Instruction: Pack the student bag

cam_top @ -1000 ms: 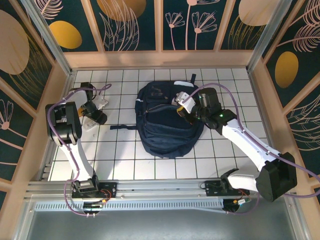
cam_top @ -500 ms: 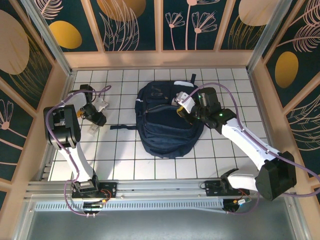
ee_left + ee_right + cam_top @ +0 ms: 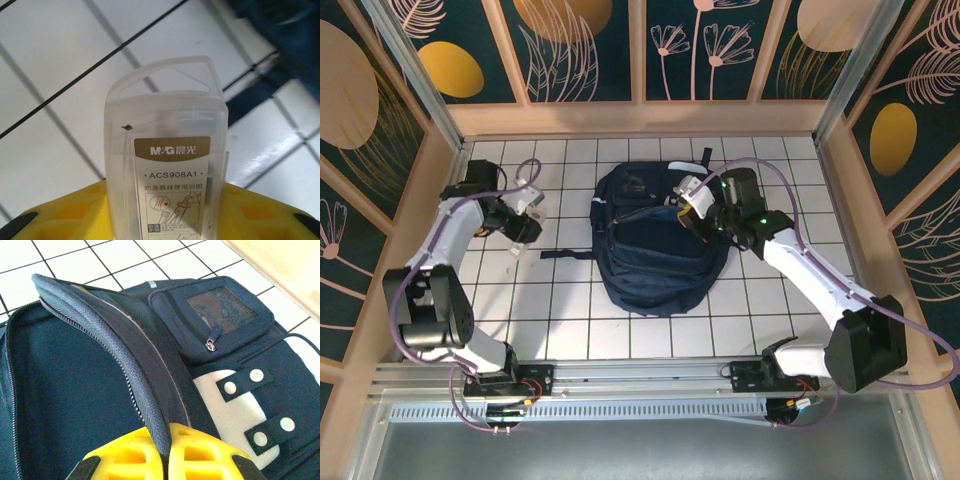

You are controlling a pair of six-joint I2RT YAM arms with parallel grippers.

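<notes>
Left fingers (image 3: 65, 217) clamped on clear M&G plastic case (image 3: 165, 150), over bench (image 3: 760, 300), left of student bag (image 3: 655, 255). Right fingers (image 3: 130, 455) pinched tight on bag's open zip flap (image 3: 110, 340), edge held up.

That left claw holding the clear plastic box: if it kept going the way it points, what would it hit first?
Probably the white tiled table, with the clear box touching before the left gripper itself. The student bag lies off to the side of that line, though depth is hard to judge.

The student bag (image 3: 655, 250) lies mid-frame on the surface (image 3: 570, 330). My left jaws hold a case (image 3: 528, 205) to its left, apart; my right jaws pinch its flap (image 3: 115, 350) at upper right.
</notes>
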